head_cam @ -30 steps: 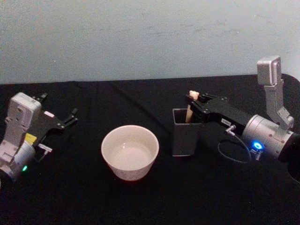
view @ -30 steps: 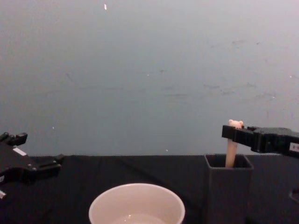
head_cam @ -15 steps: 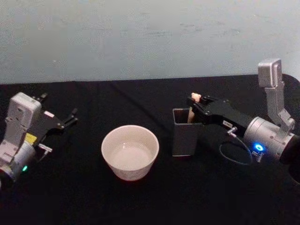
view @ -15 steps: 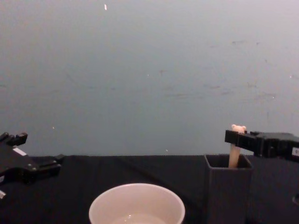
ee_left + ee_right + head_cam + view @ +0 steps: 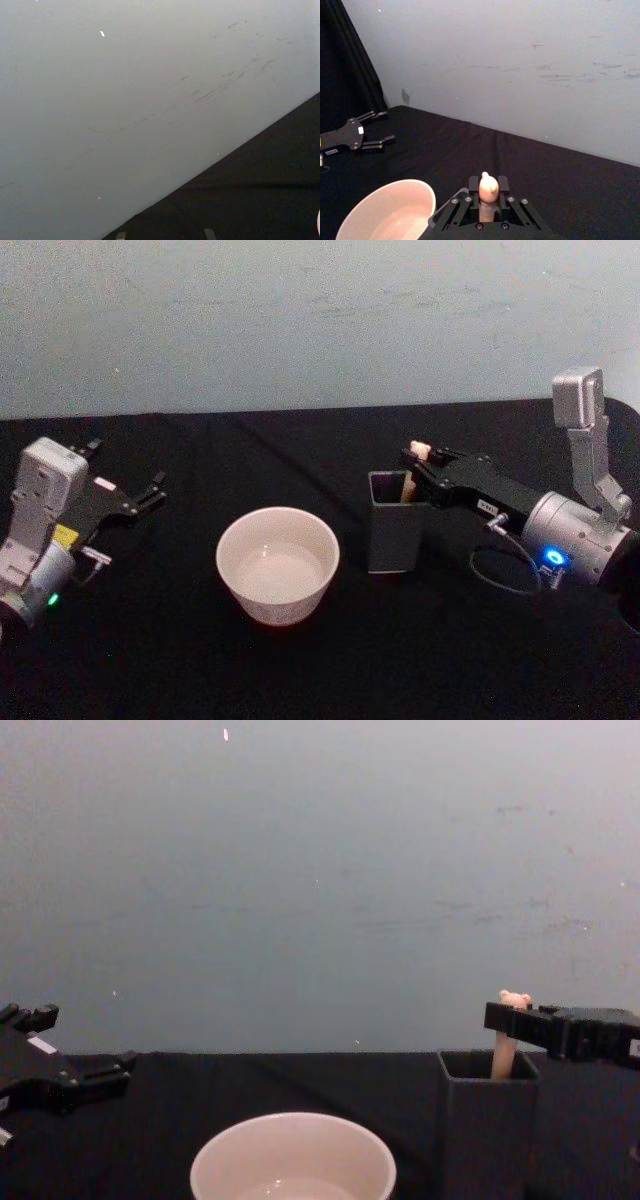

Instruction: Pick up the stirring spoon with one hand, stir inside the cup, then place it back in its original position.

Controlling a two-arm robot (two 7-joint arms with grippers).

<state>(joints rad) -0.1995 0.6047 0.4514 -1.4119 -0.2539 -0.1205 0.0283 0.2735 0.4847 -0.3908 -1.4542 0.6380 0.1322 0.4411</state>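
Note:
The stirring spoon (image 5: 407,487) stands upright in the dark square holder (image 5: 389,530), its original position, with the small bear head (image 5: 514,999) above the rim. My right gripper (image 5: 420,464) is shut on the cream handle just below the head. In the right wrist view the fingers (image 5: 503,184) press both sides of the spoon (image 5: 488,192). The cream-white cup (image 5: 277,565) sits left of the holder (image 5: 487,1130) with liquid inside, and also shows as the cup (image 5: 293,1160) in the chest view. My left gripper (image 5: 150,492) rests open at the table's left side.
A black cloth (image 5: 320,670) covers the table, with a pale wall (image 5: 300,320) right behind it. The right arm's cable (image 5: 500,565) loops low beside the holder. Open tabletop lies in front of the cup and between the cup and the left gripper.
My right gripper has come down with the spoon, so the handle sits deeper in the holder and the bear head is closer to the rim. The left arm stayed still.

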